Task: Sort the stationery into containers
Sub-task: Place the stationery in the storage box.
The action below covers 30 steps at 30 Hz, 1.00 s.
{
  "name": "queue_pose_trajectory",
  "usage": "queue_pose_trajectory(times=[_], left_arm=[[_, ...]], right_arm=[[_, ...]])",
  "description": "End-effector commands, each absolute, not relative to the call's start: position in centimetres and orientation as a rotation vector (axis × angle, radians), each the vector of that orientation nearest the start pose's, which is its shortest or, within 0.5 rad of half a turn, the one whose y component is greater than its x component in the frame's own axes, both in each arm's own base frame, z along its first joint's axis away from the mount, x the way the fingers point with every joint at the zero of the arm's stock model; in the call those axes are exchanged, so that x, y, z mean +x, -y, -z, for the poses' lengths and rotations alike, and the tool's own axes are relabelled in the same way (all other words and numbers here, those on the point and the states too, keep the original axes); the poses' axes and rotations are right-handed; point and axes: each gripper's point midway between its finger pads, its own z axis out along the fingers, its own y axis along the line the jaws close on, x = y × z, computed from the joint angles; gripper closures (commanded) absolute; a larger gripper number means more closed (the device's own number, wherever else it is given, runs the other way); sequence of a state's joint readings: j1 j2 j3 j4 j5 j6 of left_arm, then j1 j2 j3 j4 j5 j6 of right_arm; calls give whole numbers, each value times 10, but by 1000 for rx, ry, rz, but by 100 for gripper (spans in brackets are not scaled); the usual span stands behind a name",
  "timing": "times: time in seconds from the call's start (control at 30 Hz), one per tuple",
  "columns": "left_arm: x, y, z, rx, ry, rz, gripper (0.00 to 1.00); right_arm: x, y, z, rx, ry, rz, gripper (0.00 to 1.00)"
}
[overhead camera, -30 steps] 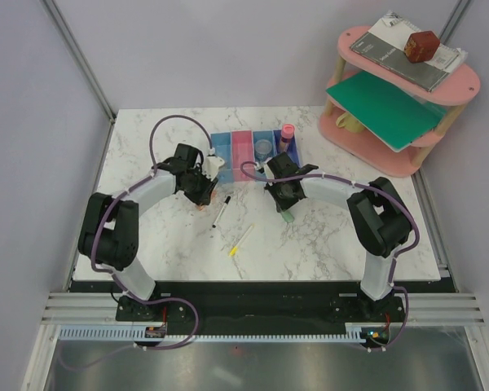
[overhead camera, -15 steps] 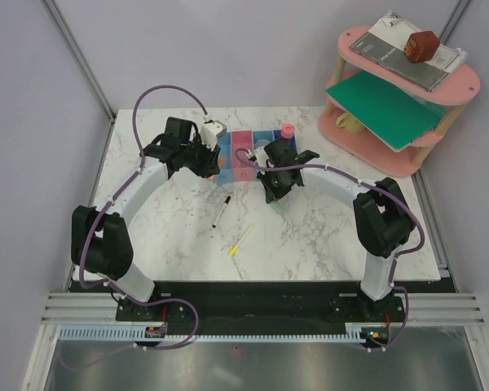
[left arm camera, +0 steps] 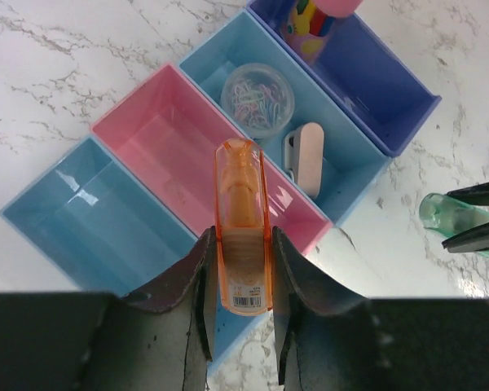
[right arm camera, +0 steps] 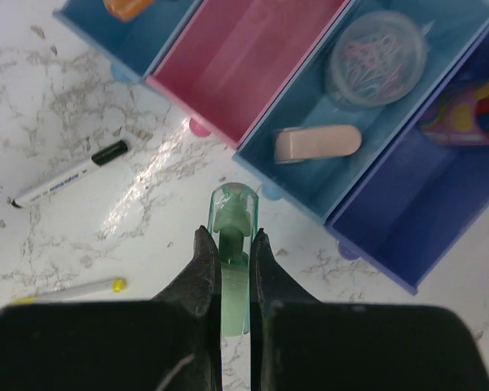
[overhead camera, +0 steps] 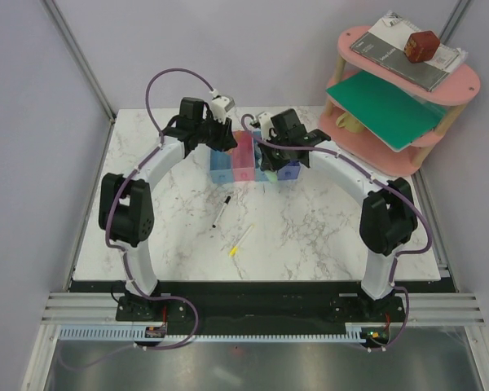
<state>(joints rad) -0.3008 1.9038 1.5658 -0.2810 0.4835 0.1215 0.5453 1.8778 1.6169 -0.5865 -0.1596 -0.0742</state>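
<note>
Marble table (overhead camera: 147, 163), row of four joined bins (left arm camera: 159, 142) at its far middle, both arms reaching over the row. Progress, judged: partway. Binned so far: round case of paper clips (left arm camera: 257, 98) and a pale pink item (left arm camera: 308, 155) in the inner light-blue bin, and a multicoloured piece (left arm camera: 310, 16) in the periwinkle bin. The pink bin and the end light-blue bin show bare floors. Not yet sorted: two erasers in the grippers, plus the pen (overhead camera: 221, 210) and pencil (overhead camera: 241, 241) lying on the marble nearer the arm bases. Left gripper (left arm camera: 239, 244): fingers pinched on the sides of the orange eraser (left arm camera: 240, 195), which is held lengthwise above the wall shared by the pink and end light-blue bins, its tip over the pink one. Right gripper (right arm camera: 231, 240): fingers clamped on the pale green eraser (right arm camera: 231, 208), whose tip is just short of the inner light-blue bin's near wall (over bare marble, not yet above any compartment).
</note>
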Motion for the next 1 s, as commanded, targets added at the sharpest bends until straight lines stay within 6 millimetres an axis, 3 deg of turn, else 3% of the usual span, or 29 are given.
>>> queue_pose_trajectory(times=[0.0,0.13,0.2,0.27,0.47,0.67,0.77,0.97], left_arm=[[500,254,-192,685,-1963,730,98],[511,261,-167,677,-2002,754,98],[516,264,-164,673,-2003,758,98],[521,264,-151,667,-2025,758,98],[523,264,-131,682,-2051,742,67],[519,260,-133,677,-2046,731,46],[511,261,-144,677,-2028,748,39],[493,254,-173,695,-1987,744,39]], right_arm=[[446,-280,-197,-687,-2158,-425,100],[465,-290,-214,-669,-2105,-436,100],[473,-298,-230,-659,-2063,-459,100],[482,-304,-226,-654,-2062,-473,100],[503,-320,-218,-620,-2055,-509,100],[510,-324,-210,-600,-2031,-518,100],[515,-325,-206,-603,-2026,-512,100],[527,-329,-199,-592,-2012,-511,100]])
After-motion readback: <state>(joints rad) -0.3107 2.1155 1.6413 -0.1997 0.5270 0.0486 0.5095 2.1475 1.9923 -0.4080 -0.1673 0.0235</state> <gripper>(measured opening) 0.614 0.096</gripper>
